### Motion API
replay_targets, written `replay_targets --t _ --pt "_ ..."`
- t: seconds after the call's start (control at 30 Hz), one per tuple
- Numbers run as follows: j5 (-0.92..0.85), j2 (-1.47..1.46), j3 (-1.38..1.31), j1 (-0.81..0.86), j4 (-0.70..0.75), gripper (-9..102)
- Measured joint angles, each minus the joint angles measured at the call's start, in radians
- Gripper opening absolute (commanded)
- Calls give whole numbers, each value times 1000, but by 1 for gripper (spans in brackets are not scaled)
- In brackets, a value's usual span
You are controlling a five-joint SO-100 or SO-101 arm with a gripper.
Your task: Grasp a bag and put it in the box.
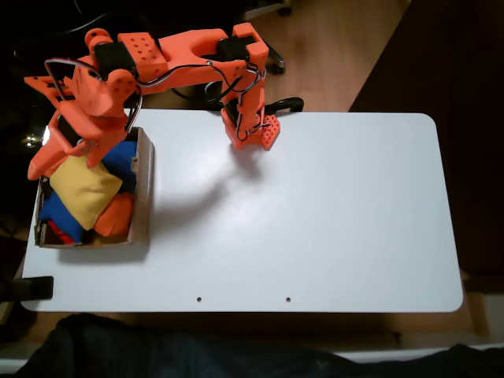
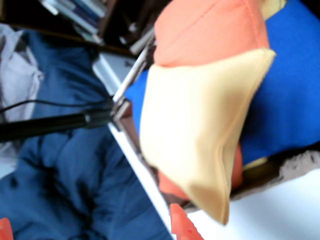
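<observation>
Table (image 1: 315, 213): white, rounded corners, bare across its middle and right in the fixed view; two small dark dots near its front edge.
Arm (image 1: 189, 59): orange, base at the table's back edge, reaching left along that edge and then down over the box.
Box (image 1: 143, 189): brown cardboard, low walls, at the table's left end in the fixed view; its left side sits at the table edge. In the wrist view a wall edge (image 2: 134, 75) shows, blurred.
Bag (image 1: 83, 189): mustard yellow, lying tilted like a diamond on top of the other beanbags inside the box. In the wrist view it (image 2: 195, 130) is close to the lens, one corner pointing down toward the white table.
Blue beanbags (image 1: 124, 157): in the box under and beside the bag, seen at its upper right and lower left; in the wrist view blue fabric (image 2: 285, 90) lies behind the bag.
Orange beanbag (image 1: 116, 214): in the box at the bag's lower right, touching it; in the wrist view one (image 2: 210, 30) overlaps the bag's top.
Gripper (image 1: 75, 150): just above the bag's upper edge, over the box; two orange fingertips (image 2: 181, 227) show at the wrist view's bottom, spread apart, nothing between them.
</observation>
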Motion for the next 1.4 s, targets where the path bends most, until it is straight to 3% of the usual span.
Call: replay_targets --t 0.53,1.4 --pt "46 319 293 -183 -106 62" --pt "318 606 394 -477 -138 61"
